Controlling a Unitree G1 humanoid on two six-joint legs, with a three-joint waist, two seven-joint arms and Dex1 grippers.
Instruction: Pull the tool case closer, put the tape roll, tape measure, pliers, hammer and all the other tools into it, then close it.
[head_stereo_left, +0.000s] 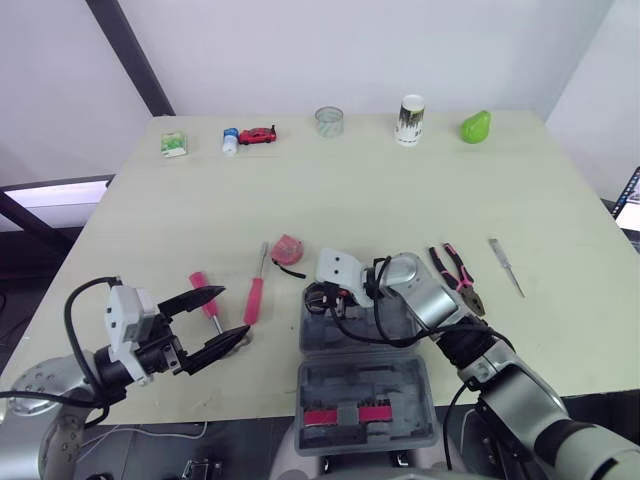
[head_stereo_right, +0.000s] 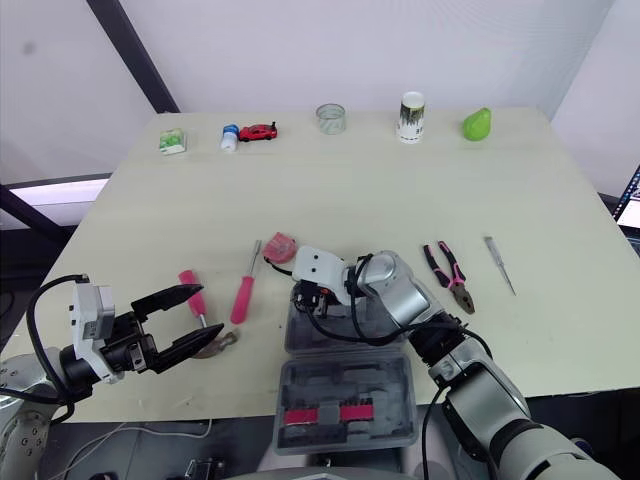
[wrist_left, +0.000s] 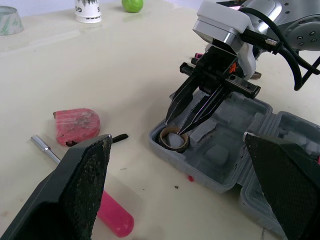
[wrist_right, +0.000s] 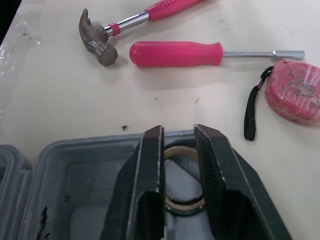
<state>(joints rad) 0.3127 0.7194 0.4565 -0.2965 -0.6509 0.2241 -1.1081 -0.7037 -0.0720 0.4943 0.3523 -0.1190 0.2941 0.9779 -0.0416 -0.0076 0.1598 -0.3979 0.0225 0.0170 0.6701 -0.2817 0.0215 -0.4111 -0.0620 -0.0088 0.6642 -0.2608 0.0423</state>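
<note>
Our right fingers (wrist_right: 150, 170) are part open just above the tape roll (wrist_left: 174, 141), which lies low in the far left corner of the tool case (wrist_left: 225, 150) at the surface's (head_stereo_left: 400, 200) front edge. The hammer (wrist_right: 97, 42) lies just beside our wide-open left fingers (wrist_left: 82, 185), with its handle pointing away from us, so that arm is nearer.

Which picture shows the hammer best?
The right wrist view: the hammer lies in the open, its head, claw and pink handle plain. In both eye views the left end effector hangs over it and hides part of the head.
</note>
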